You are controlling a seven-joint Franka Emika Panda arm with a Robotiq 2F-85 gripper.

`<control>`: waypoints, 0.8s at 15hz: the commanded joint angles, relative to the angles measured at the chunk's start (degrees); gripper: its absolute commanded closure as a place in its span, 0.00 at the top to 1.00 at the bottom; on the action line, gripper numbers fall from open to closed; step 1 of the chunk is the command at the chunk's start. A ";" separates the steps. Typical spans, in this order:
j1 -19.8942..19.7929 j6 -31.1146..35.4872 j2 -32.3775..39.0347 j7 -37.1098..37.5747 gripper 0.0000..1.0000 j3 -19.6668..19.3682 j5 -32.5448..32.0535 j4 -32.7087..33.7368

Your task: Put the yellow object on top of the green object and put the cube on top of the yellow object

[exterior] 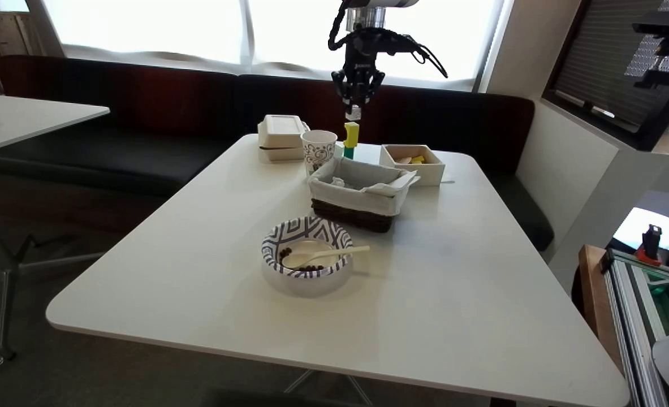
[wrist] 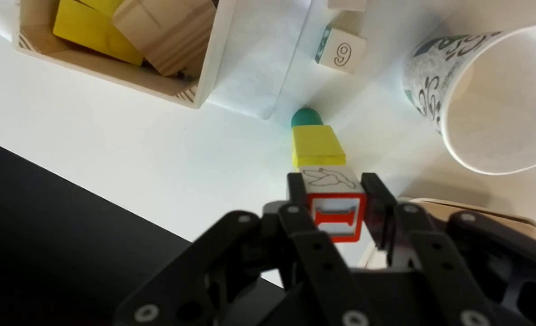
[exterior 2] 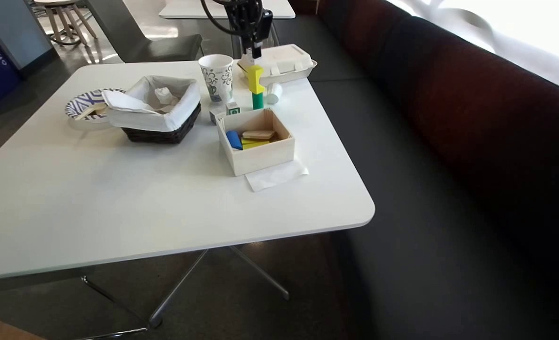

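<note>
In both exterior views the arm is hanging in from the upper edge, most of its length falling outside the picture. In an exterior view its silver wrist collar is sitting upright, and below that the black tool is pointing almost straight down. A thick black cable is bowing out beside the collar, and thinner leads are trailing from the opposite side. In the wrist view the 2 fingers are standing side by side, pressing on opposite faces of a cube, and their jointed linkages are spreading outward.
</note>
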 commanded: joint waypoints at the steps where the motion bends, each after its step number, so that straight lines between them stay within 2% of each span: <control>1: -0.97 -0.31 0.55 -1.83 0.09 1.06 1.49 0.49; 12: -1.16 0.62 1.22 -1.91 0.09 1.07 1.50 0.36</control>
